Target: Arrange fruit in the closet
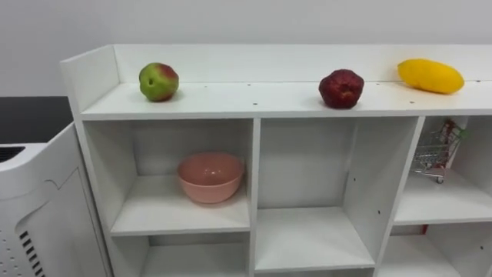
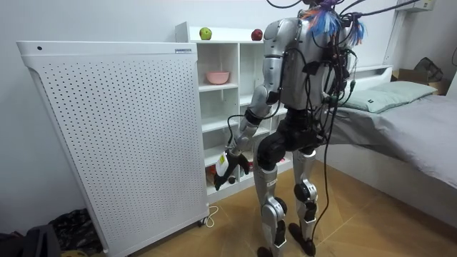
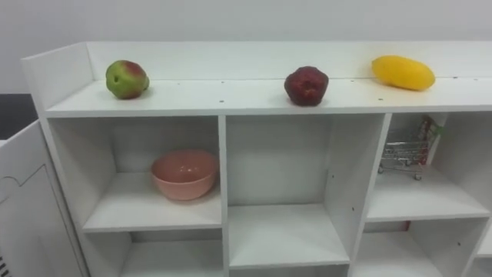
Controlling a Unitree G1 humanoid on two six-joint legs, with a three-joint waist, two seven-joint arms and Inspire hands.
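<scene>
White closet (image 1: 231, 100), green apple (image 1: 158, 81), red fruit (image 1: 341, 88), yellow mango (image 1: 430, 75) on top

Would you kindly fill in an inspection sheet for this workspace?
Surface: shelf top, white, bearing three fruits.
Job's things: apple left, red fruit middle, yellow fruit right, all apart.
Clutter: bowl in the upper left compartment; toy cart in the upper right one.
Hands: left hand hangs low by the shelf.
Cables: white cord at the foot of the panel.
Surroundings: perforated panel left of the shelf; bed at the room view's right.
</scene>
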